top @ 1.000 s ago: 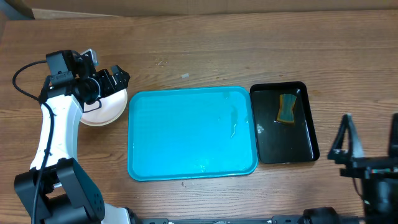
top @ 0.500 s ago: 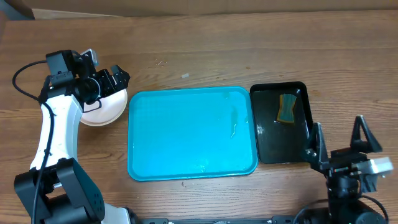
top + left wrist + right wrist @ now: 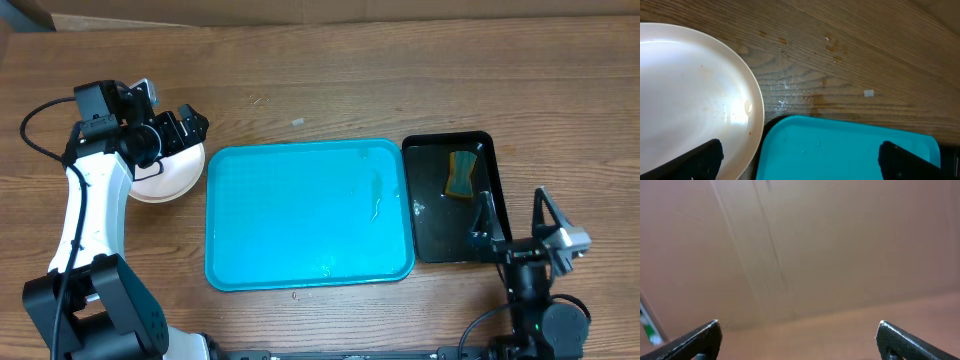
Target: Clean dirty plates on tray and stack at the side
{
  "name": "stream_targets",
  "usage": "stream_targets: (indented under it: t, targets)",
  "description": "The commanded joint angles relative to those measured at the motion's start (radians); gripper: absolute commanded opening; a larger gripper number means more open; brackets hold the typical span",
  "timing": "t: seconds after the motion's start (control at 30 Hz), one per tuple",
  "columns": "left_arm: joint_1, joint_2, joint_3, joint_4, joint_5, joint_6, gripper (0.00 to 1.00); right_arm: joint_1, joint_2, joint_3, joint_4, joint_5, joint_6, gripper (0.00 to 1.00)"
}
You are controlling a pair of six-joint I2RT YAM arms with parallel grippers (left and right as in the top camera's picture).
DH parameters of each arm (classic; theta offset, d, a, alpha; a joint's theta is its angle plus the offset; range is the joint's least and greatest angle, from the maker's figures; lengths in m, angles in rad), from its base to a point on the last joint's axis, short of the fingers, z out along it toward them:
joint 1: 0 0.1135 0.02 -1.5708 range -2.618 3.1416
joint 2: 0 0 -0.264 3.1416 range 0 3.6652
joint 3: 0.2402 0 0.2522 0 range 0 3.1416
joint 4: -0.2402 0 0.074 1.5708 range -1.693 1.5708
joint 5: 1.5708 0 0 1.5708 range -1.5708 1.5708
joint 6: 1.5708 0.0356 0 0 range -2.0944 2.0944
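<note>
Turquoise tray (image 3: 300, 215) lies bare, one plate beside it toward the table's left edge — no stack to be seen; left gripper (image 3: 190, 124) and right gripper (image 3: 515, 207) gape empty.

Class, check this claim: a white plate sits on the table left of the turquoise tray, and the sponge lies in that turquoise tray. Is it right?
No. The sponge lies in the black tray, right of the turquoise tray, as the overhead view shows. The white plate does sit left of the turquoise tray.
</note>
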Motion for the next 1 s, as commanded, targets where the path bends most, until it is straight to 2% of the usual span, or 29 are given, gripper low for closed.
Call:
stream_targets:
  t: [0.0,0.1,0.4,0.63,0.73,0.97]
  targets:
    - [-0.004,-0.013,0.020,0.000,0.015,0.019,1.00,-0.010,-0.010,-0.010,-0.100,0.004,-0.003,1.00]
    - [-0.004,-0.013,0.020,0.000,0.015,0.019,1.00,-0.010,-0.010,-0.026,-0.211,0.006,-0.023,1.00]
    - [-0.004,-0.013,0.020,0.000,0.015,0.019,1.00,-0.009,-0.010,-0.037,-0.188,-0.016,-0.156,1.00]
    - [-0.004,-0.013,0.020,0.000,0.015,0.019,1.00,-0.010,-0.010,-0.041,-0.098,-0.164,-0.472,1.00]
    - [-0.004,-0.013,0.020,0.000,0.015,0.019,1.00,-0.010,-0.010,-0.041,-0.176,-0.165,-0.475,1.00]
    - [-0.004,-0.013,0.020,0.000,0.015,0.019,1.00,-0.029,-0.010,-0.041,-0.174,-0.137,-0.399,1.00]
